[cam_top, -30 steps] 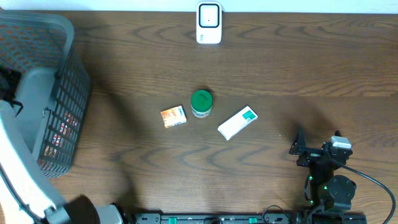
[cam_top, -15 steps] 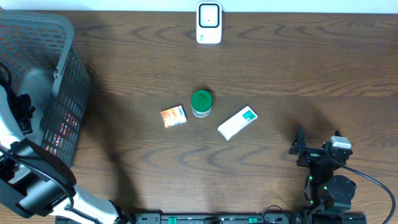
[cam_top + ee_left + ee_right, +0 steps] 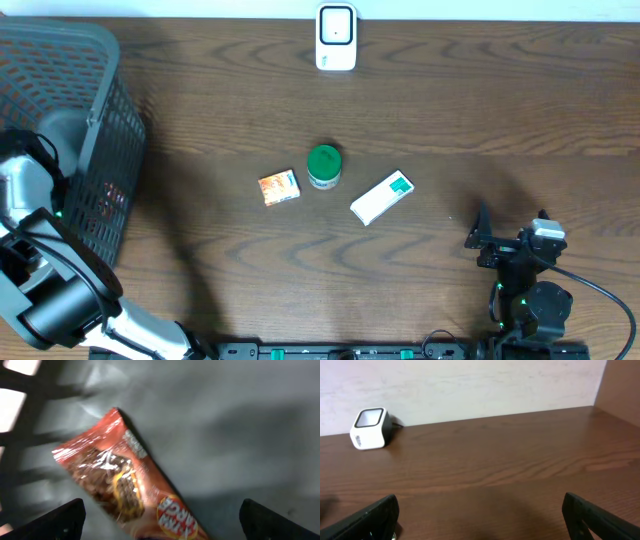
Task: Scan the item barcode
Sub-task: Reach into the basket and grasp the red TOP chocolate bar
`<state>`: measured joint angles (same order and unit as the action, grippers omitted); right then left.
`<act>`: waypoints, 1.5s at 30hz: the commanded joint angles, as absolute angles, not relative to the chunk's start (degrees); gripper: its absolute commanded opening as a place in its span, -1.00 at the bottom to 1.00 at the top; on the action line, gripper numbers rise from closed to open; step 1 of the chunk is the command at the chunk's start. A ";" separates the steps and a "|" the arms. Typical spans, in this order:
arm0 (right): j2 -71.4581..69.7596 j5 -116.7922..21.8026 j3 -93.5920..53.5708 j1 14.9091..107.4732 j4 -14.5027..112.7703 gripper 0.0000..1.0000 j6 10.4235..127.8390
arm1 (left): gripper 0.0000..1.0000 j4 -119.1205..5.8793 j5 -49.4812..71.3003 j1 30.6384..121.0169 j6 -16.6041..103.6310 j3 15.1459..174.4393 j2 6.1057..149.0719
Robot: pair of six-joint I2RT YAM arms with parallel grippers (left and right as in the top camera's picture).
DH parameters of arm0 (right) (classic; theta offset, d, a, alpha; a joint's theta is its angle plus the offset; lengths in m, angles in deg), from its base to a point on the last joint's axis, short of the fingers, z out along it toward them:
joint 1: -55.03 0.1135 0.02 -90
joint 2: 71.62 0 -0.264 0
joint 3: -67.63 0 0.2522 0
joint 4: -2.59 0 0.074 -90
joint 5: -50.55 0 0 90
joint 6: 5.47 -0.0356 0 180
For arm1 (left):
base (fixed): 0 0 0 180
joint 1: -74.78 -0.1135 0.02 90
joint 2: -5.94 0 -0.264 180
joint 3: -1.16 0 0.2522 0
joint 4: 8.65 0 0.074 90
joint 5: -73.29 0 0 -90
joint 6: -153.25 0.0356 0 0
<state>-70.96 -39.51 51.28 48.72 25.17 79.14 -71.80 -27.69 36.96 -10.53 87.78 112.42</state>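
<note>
As left claw [image 3: 162, 522] gapes, red packet [image 3: 115, 485] lies beneath.

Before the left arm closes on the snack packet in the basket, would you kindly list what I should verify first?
1. Left gripper open: ok, fingertips stand wide apart.
2. Snack packet under the left gripper: ok, lying on the floor of the basket, ungripped.
3. Barcode facing up: cannot tell, only blurred front print shows.
4. Scanner reachable: ok, standing alone at the far edge of the table.
5. Right gripper out of the way: ok, open, at the near right edge.
</note>
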 commanded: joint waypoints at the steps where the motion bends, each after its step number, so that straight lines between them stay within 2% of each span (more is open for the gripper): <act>1: -71.28 -39.55 51.47 48.35 25.15 0.98 79.91 | 0.96 -68.52 -27.45 36.87 -11.62 85.20 112.37; 12: -71.28 -39.55 51.47 48.35 25.15 0.99 79.91 | 0.93 -54.53 -21.85 36.85 -11.64 74.88 113.16; 13: -71.28 -39.55 51.47 48.35 25.15 0.99 79.91 | 0.71 -54.38 -21.85 36.85 -11.64 74.55 113.16; 15: -71.28 -39.55 51.47 48.35 25.15 0.99 79.91 | 0.13 -54.45 -21.83 36.80 -11.51 74.38 113.16; 16: -71.28 -39.55 51.47 48.35 25.15 0.98 79.91 | 0.01 -54.45 -21.79 36.82 -11.07 74.38 113.16; 22: -71.28 -39.55 51.47 48.35 25.15 0.98 79.91 | -0.04 -54.45 -21.57 36.80 -5.87 74.86 112.61; 30: -71.28 -39.55 51.47 48.35 25.15 0.99 79.91 | -0.42 -54.71 -14.23 36.56 2.87 81.48 105.23; 34: -71.28 -39.55 51.47 48.35 25.15 0.99 79.91 | -0.43 -54.86 -11.58 36.17 3.68 84.78 97.90; 42: -71.28 -39.55 51.47 48.35 25.15 0.99 79.91 | -0.40 -54.62 -13.70 36.17 4.82 88.93 81.86; 43: -71.28 -39.55 51.47 48.35 25.15 0.99 79.91 | -0.23 -54.95 -15.47 36.17 5.84 88.93 80.31; 45: -71.28 -39.55 51.47 48.35 25.15 0.99 79.91 | 0.54 -56.68 -18.90 36.17 6.24 88.93 79.06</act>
